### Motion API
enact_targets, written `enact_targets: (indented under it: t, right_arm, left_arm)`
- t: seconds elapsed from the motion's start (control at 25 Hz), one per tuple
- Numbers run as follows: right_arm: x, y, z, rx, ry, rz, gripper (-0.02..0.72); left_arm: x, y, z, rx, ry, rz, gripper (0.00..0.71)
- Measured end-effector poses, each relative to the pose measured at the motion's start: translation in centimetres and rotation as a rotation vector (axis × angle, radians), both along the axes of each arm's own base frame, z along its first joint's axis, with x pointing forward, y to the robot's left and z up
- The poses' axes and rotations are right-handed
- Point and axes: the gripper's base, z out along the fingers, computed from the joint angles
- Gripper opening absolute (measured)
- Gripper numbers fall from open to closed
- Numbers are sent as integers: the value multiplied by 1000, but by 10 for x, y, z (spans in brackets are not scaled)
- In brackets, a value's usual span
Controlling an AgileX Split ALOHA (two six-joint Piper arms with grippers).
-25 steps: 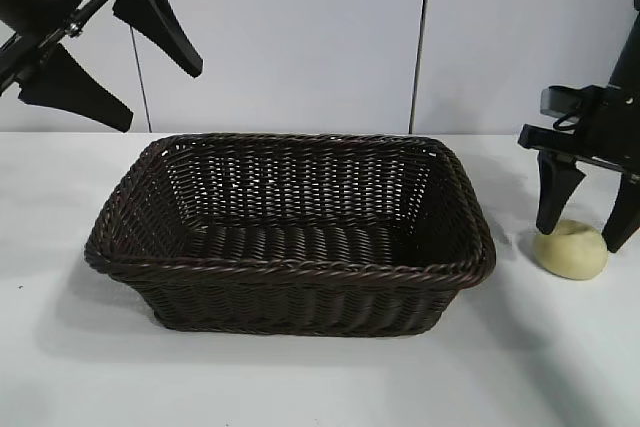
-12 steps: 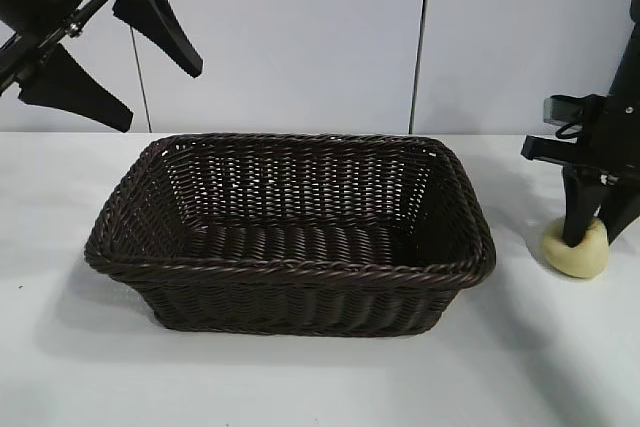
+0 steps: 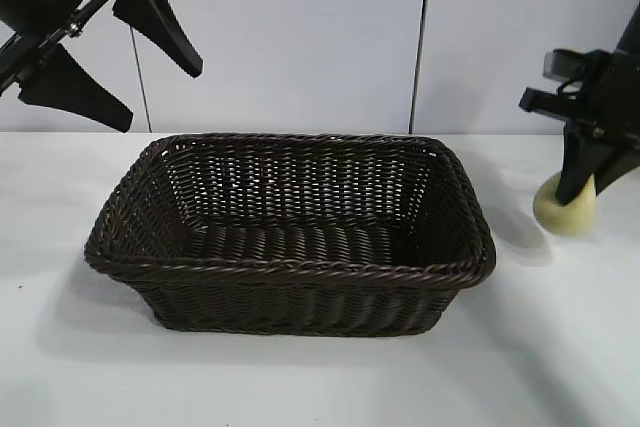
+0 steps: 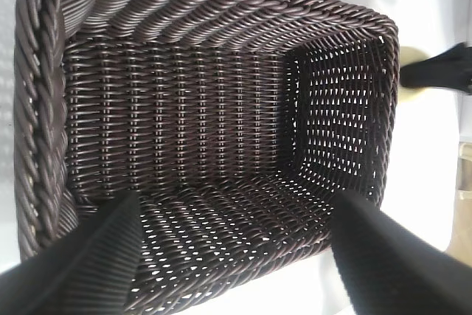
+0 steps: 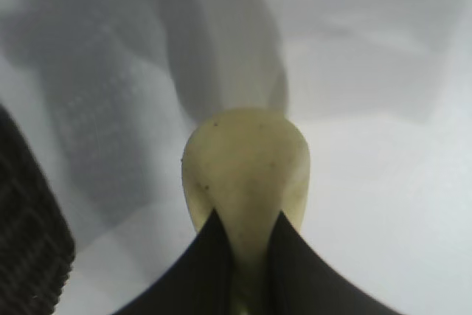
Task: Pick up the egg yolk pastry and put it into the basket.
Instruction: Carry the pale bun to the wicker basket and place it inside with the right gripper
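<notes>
Basket [image 3: 290,237] sits near centre of white table [image 3: 300,387], interior bare. Right of basket, just off its right rim — egg yolk pastry [image 3: 562,212] hangs clear of table, shadow beneath, squeezed narrow between fingers of right gripper [image 3: 583,187], which are clamped on it. Far left, above basket's far-left corner — left gripper [image 3: 125,57] hovers, fingers spread wide, holding nothing.

Right hand [image 3: 583,190] covers part of pastry [image 3: 560,212]; arm cut off.
</notes>
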Motion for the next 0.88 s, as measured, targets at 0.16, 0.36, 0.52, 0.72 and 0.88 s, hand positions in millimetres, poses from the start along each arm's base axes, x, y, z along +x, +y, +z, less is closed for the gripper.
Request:
enact_targets:
  t: [0.16, 0.36, 0.52, 0.72, 0.88]
  right_arm:
    - [-12, 2, 45, 0, -105, 3, 59]
    - [-28, 6, 86, 21, -207, 1, 56]
    - [-35, 16, 102, 53, -247, 14, 56]
    - [-39, 62, 102, 72, -240, 137, 55]
    - [-48, 107, 102, 93, -235, 253, 55]
  left_arm:
    - [0, 0, 0, 0, 1, -1, 524]
    - [0, 0, 0, 0, 1, -1, 524]
    - [0, 0, 0, 0, 1, -1, 524]
    - [0, 0, 0, 0, 3, -3, 524]
    - [-1, 0, 0, 0, 7, -6, 524]
